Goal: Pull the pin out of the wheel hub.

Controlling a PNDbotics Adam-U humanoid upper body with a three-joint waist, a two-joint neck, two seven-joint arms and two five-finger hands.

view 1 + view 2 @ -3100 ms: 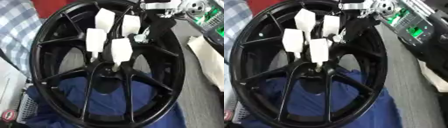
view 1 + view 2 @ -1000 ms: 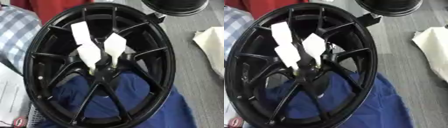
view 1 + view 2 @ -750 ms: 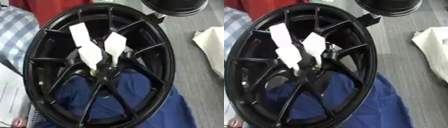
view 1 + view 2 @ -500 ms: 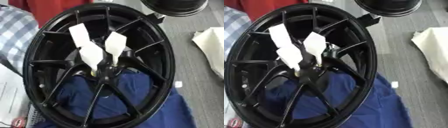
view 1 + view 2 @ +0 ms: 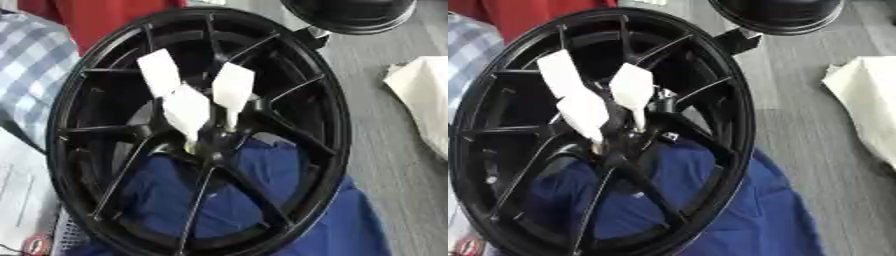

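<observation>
White-tagged pins stand in the wheel hub (fingers' state cannot be told).

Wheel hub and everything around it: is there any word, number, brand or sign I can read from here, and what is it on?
None can be read.
White tags at the middle of the black wheel hub: blank on the faces that show.
Small pale mark on a spoke: too blurred to read.
Red round thing at the lower left corner: markings too small to read.
</observation>
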